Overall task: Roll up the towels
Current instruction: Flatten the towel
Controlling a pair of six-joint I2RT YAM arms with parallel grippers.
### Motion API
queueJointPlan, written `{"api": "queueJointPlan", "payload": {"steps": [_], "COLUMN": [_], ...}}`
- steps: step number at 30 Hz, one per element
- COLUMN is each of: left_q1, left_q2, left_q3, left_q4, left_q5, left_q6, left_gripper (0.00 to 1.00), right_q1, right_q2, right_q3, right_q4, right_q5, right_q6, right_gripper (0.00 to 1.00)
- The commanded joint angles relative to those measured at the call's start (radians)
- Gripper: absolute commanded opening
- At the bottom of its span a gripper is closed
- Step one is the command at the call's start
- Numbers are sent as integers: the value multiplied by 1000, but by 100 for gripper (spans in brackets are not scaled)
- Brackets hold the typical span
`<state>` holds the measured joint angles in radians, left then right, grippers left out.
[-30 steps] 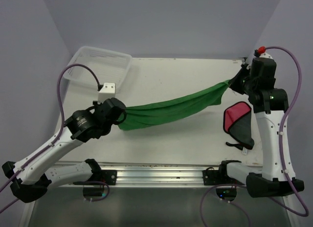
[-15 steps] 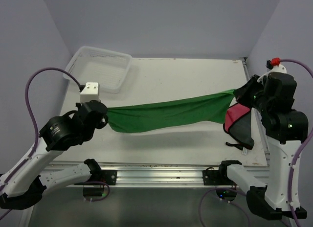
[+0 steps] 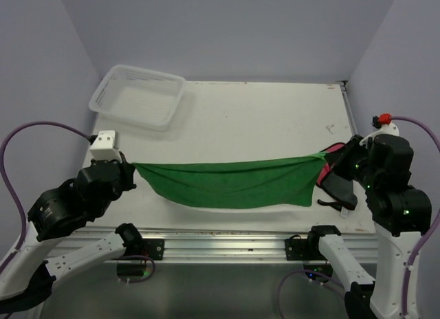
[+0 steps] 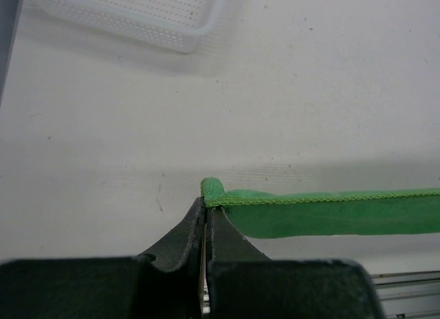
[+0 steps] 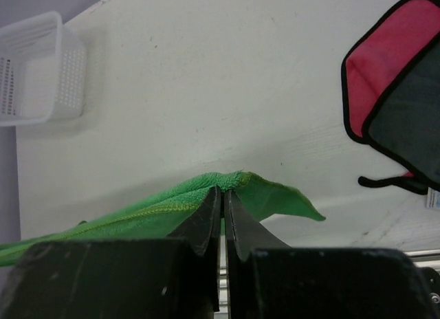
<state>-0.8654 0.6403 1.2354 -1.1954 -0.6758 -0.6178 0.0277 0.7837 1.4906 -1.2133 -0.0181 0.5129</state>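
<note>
From above, the green towel [image 3: 230, 183] hangs stretched between the two arms along the near edge of the tabletop [image 3: 261, 119], sagging in the middle. The left gripper [image 3: 130, 169] pinches its left corner and the right gripper [image 3: 327, 158] its right corner, both clamped tight on the cloth. The red towel [image 3: 333, 149] lies by the right edge, partly hidden behind the right arm; it seems to be partly folded over. A white mesh basket [image 3: 175, 102] sits at the far left corner.

In the left wrist view, the fingers [image 4: 189, 229] press together on the hemmed corner of the green towel [image 4: 330, 214], which runs off to the right.

In the right wrist view, the fingers [image 5: 203, 216] are closed on a fold of the green towel [image 5: 151, 219]. The red towel [image 5: 385, 64] lies flat beyond, one flap turned to show dark grey.
</note>
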Motion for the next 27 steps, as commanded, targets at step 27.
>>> {"api": "queueJointPlan", "payload": {"steps": [27], "left_q1": [379], "left_q2": [708], "left_q3": [-34], "left_q4": [688], "left_q5": [31], "left_q6": [463], "left_gripper": [0], "right_q1": [-8], "right_q2": [682], "right_q3": [-79], "right_q4": [482], "right_q5": [170], "right_q6": [1], "right_gripper": [0]}}
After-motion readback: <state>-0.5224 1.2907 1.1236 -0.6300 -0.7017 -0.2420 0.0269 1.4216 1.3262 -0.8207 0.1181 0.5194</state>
